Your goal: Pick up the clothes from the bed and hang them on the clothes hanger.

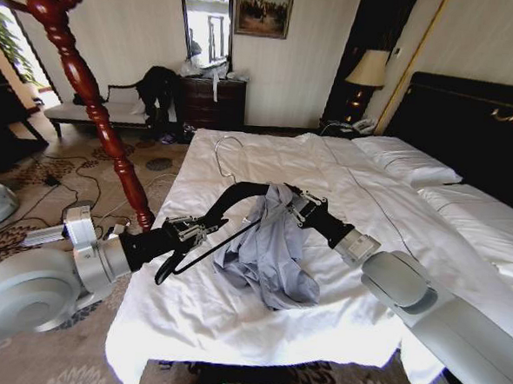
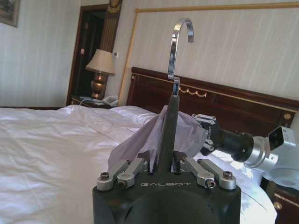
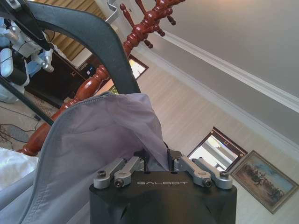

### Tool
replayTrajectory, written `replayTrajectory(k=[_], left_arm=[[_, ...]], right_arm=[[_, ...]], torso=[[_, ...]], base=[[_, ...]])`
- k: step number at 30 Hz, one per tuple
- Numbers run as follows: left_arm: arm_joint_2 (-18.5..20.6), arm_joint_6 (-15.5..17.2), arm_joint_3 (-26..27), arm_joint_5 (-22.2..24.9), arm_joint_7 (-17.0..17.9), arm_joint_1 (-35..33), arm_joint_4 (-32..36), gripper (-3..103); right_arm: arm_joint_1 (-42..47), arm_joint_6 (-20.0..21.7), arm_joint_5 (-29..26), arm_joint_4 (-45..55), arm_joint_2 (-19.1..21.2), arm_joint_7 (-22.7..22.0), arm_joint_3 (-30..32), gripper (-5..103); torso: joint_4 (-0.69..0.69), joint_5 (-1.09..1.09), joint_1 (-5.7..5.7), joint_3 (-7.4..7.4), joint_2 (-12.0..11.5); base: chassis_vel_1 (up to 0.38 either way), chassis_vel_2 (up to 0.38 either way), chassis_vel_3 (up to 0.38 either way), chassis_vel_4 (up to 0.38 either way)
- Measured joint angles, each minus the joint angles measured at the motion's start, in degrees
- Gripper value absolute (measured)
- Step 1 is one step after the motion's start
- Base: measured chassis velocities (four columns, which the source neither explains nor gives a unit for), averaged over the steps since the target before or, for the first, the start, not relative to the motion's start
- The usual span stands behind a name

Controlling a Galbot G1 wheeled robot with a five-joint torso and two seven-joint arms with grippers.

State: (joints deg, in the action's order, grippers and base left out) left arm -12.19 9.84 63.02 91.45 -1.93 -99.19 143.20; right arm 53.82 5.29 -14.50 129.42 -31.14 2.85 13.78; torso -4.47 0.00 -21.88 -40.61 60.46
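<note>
Clothes (image 1: 270, 249) are draping over the clothes hanger (image 1: 230, 192), left hand (image 1: 187, 231) clamping its end, right hand (image 1: 297, 205) pinching cloth, likely slipping off.

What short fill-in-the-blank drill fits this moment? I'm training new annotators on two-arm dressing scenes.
1. The left gripper is shut on the black ____.
2. The right gripper is shut on the grey-blue ____.
3. One end of the clothes hanger sits inside the shirt, above the white ____.
4. Its silver hook points toward the dark ____.

Missing: clothes hanger; shirt; bed; headboard
</note>
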Motion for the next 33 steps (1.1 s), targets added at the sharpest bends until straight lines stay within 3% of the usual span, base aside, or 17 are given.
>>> replayTrajectory(k=[4,6,10,11,14,16,19,25,33], left_arm=[[-1.63,0.59,0.44,-1.27,1.06,-0.27,0.0,42],[-2.22,0.8,0.46,-1.73,1.23,-0.47,0.0,42],[-6.01,1.39,2.47,-2.37,2.01,-1.36,-0.01,64],[-6.01,1.39,2.47,-2.37,2.01,-1.36,-0.01,64],[-8.64,1.51,5.53,-1.52,3.06,-1.47,0.0,80],[-9.71,1.51,6.17,-1.24,3.44,-1.44,0.02,80],[-14.11,1.5,7.22,-1.18,4.68,-1.39,0.01,95],[-21.08,1.35,8.0,-1.76,5.47,-1.74,0.01,100],[-25.29,1.28,7.43,-3.48,5.04,-2.89,0.02,100]], right_arm=[[0.53,-0.02,-0.42,0.07,0.37,-0.63,0.49,22],[0.74,-0.02,-0.57,0.06,0.41,-0.8,0.67,22],[1.46,-0.15,-0.71,-0.34,0.97,-1.57,1.55,21],[1.46,-0.15,-0.71,-0.34,0.97,-1.57,1.55,21],[1.96,-0.18,-1.59,-0.8,1.37,-2.72,2.34,20],[2.17,-0.08,-2.51,-0.78,1.39,-3.3,2.6,19],[2.63,0.55,-5.05,-0.74,1.25,-4.96,3.13,19],[3.15,0.86,-5.62,-0.69,1.42,-5.86,3.45,15],[3.39,0.9,-4.56,-0.78,0.96,-6.13,3.48,15]], torso=[[0.0,0.01,0.0,0.0,0.0],[-0.01,0.01,0.0,0.0,0.0],[0.0,-0.01,0.0,0.0,0.0],[0.0,-0.01,0.0,0.0,0.0],[0.0,0.0,0.0,0.0,0.0],[-0.01,0.01,0.0,0.0,0.0],[0.0,0.0,0.0,0.0,0.0],[0.01,0.0,0.0,0.0,0.0],[0.0,0.0,0.0,0.0,0.0]], base=[[0.0,0.0,0.0,0.0],[0.0,0.0,0.0,0.0],[0.0,0.0,0.0,0.0],[0.0,0.0,0.0,0.0],[0.0,0.0,0.0,0.0],[0.0,0.0,0.0,0.0],[0.0,0.0,0.0,0.0],[0.0,0.0,0.0,0.0],[0.0,0.0,0.0,0.0]])
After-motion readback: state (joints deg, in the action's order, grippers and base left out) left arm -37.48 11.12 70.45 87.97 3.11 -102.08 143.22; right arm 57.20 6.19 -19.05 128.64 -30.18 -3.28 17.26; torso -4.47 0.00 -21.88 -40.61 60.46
